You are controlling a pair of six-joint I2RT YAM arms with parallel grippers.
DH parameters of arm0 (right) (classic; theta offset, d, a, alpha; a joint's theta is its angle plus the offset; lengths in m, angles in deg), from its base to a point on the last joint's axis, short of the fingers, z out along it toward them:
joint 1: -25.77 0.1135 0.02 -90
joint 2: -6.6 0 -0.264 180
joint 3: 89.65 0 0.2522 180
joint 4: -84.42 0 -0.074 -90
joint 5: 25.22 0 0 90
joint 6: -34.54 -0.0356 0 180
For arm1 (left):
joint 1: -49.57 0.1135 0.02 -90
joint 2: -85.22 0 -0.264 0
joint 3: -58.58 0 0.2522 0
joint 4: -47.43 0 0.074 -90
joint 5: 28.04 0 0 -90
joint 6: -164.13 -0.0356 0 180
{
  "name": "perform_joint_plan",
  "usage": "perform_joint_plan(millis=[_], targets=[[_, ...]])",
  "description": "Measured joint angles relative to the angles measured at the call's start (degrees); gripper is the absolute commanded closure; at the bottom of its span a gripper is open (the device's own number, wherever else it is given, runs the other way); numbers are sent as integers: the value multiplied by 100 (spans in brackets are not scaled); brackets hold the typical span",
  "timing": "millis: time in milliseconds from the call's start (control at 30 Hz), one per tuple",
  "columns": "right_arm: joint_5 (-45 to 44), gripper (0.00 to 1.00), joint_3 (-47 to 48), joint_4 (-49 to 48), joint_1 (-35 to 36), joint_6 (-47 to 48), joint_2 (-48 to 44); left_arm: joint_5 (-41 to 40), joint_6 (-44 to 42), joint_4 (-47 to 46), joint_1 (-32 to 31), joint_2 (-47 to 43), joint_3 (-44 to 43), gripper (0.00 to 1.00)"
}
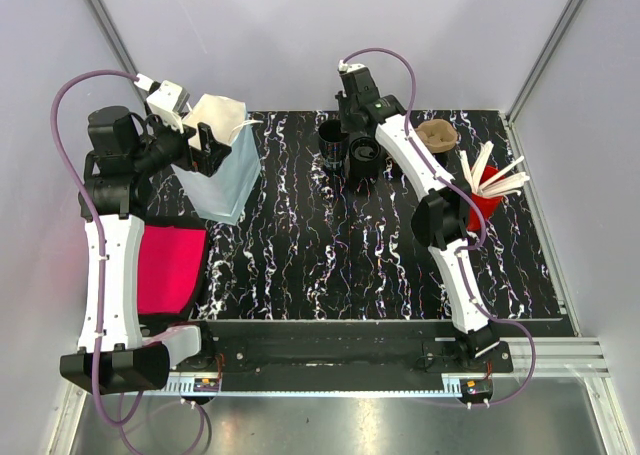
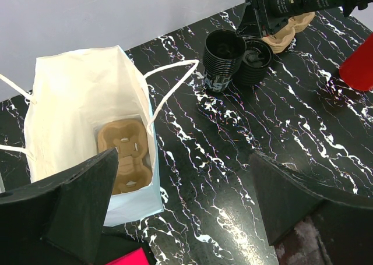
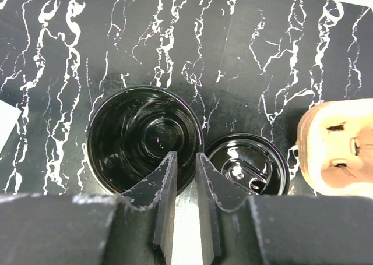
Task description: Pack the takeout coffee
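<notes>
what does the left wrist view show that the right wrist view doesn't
Only the left wrist view: the white paper bag standing open, a cardboard carrier lying in its bottom, and a red cup at the right edge. Only the right wrist view: the black cup stack seen straight down to its base, with the right gripper over its rim, jaws slightly apart. Both: that stack, the black lids beside it, a second carrier next to the lids, and the marbled table.
</notes>
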Motion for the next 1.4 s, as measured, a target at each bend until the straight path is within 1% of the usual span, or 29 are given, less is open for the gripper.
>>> perform_joint_plan(millis=[267,567,933,1400], targets=[[-160,75,90,42,0,146,0,2,9,0,0,2,0,1],[-157,78,114,188,0,188,0,7,22,0,0,4,0,1],[-146,78,118,251,0,201,9,20,20,-2,0,4,0,1],[-146,79,210,337,0,192,269,20,20,-2,0,4,0,1]])
